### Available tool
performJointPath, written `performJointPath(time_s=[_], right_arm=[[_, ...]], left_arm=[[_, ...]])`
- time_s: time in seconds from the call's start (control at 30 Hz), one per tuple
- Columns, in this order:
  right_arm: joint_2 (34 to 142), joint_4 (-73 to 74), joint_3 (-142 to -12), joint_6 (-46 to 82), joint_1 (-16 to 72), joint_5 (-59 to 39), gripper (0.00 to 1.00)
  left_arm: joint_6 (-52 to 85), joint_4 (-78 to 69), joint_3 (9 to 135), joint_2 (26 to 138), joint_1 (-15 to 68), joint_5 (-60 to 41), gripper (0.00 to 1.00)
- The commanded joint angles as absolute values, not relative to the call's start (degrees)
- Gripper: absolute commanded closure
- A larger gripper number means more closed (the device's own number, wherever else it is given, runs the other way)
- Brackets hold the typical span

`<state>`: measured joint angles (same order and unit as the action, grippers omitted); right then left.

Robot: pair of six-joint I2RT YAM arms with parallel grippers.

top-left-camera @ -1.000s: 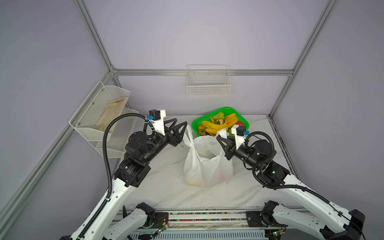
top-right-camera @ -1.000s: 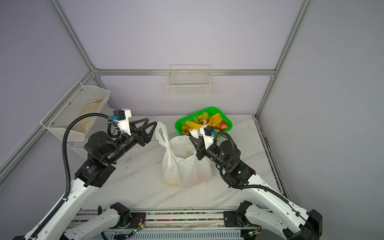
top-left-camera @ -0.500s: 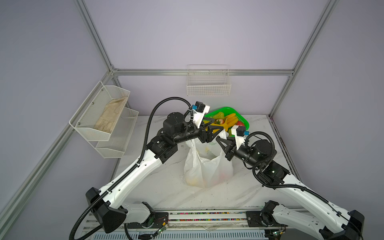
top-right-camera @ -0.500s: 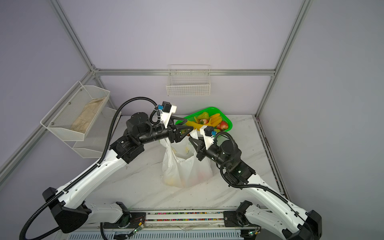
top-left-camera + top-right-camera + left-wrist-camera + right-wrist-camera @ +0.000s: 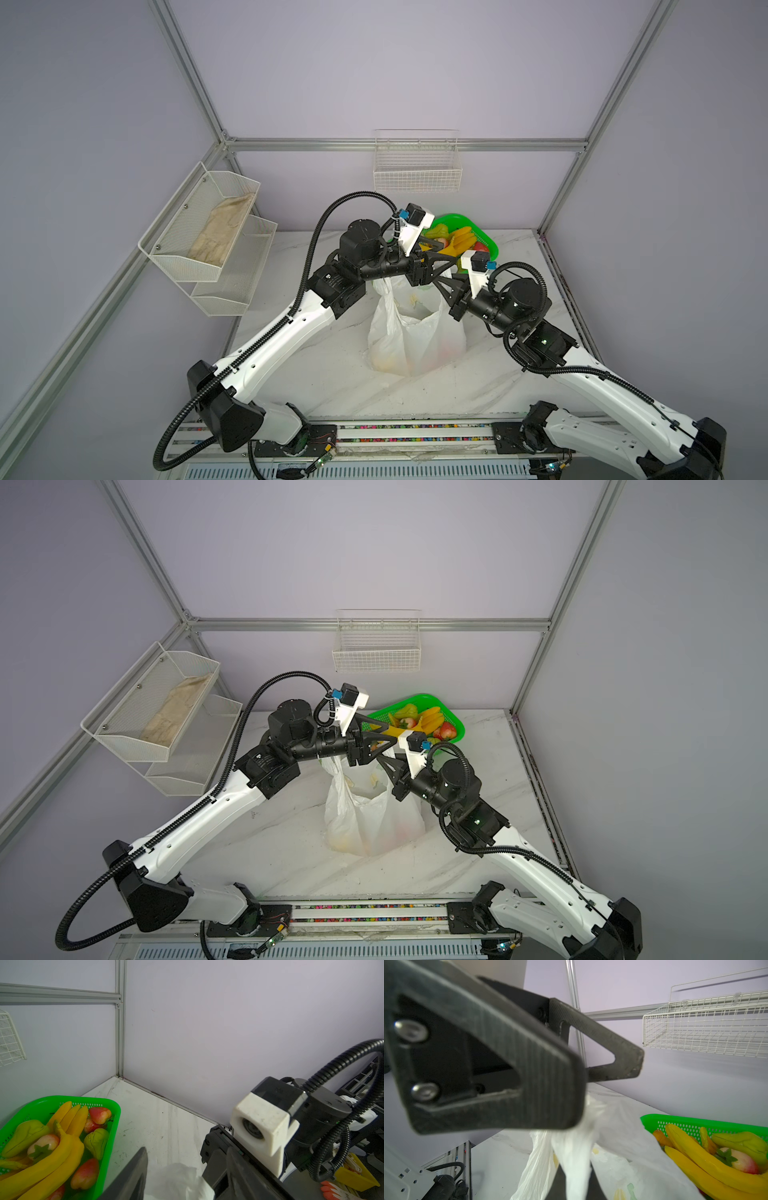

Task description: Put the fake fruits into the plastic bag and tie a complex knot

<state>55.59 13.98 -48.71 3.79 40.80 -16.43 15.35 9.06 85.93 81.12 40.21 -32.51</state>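
Note:
The plastic bag point(image 5: 415, 336) point(image 5: 370, 820) stands open on the marble table, and yellowish shapes show faintly through its base. My right gripper point(image 5: 440, 286) point(image 5: 384, 762) point(image 5: 577, 1184) is shut on one raised bag handle point(image 5: 577, 1167). My left gripper point(image 5: 446, 270) point(image 5: 392, 746) point(image 5: 187, 1153) reaches across and is open, its fingers on either side of the handle's top point(image 5: 180, 1180), right beside the right gripper. Fake fruits point(image 5: 457, 243) point(image 5: 424, 725) point(image 5: 58, 1142) point(image 5: 716, 1157), bananas, red apples and green pears, lie in the green basket point(image 5: 490, 245) point(image 5: 415, 698) behind the bag.
A white wire basket point(image 5: 417, 172) hangs on the back wall above the green basket. At the left wall a white mesh shelf point(image 5: 232, 286) holds a beige cloth point(image 5: 220, 228). Both wrists crowd together over the bag's mouth.
My left arm has swung from the left of the bag across to the handle at my right gripper. The right gripper has stayed put, still gripping the handle.

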Motion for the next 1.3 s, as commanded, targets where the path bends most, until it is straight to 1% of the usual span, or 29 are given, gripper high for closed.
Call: performJointPath(time_s=[0.0,0.1,0.2,0.37,0.43,0.67,0.87,1.0,1.1,1.17,1.27], right_arm=[[55.81,16.17,-49.18,3.88,40.36,-17.31,0.90],[55.92,16.26,-49.38,3.96,40.34,-17.49,0.90],[56.00,16.26,-49.66,4.06,40.34,-17.55,0.90],[56.16,16.34,-49.85,4.13,40.34,-17.49,0.90],[56.10,16.51,-49.85,4.29,40.34,-17.58,0.91],[56.21,16.53,-50.03,4.22,40.32,-17.84,0.91],[56.17,16.44,-49.58,4.12,40.25,-17.17,0.92],[56.11,16.28,-49.03,4.19,40.17,-16.52,0.91],[55.71,15.83,-48.70,4.51,40.07,-16.11,0.86],[54.85,15.26,-48.07,4.82,40.08,-15.37,0.77],[52.02,14.24,-46.24,4.81,40.08,-13.57,0.59]], left_arm=[[14.55,8.88,89.08,80.44,40.43,-34.80,0.41],[14.07,9.72,88.68,80.50,40.44,-34.80,0.41],[13.71,10.11,88.33,80.46,40.43,-34.80,0.44],[13.54,10.26,87.81,80.46,40.43,-35.07,0.51],[13.32,10.54,87.71,82.51,40.43,-34.90,0.54],[12.57,11.50,87.88,83.17,40.42,-34.13,0.56],[12.83,10.12,87.50,83.02,40.43,-33.45,0.66],[13.18,9.05,86.94,82.31,40.39,-32.23,0.80],[13.49,8.32,86.28,81.55,40.34,-30.68,0.91],[14.06,7.37,85.40,81.56,40.34,-29.48,0.99],[15.10,5.97,83.74,78.81,40.34,-27.71,1.00]])
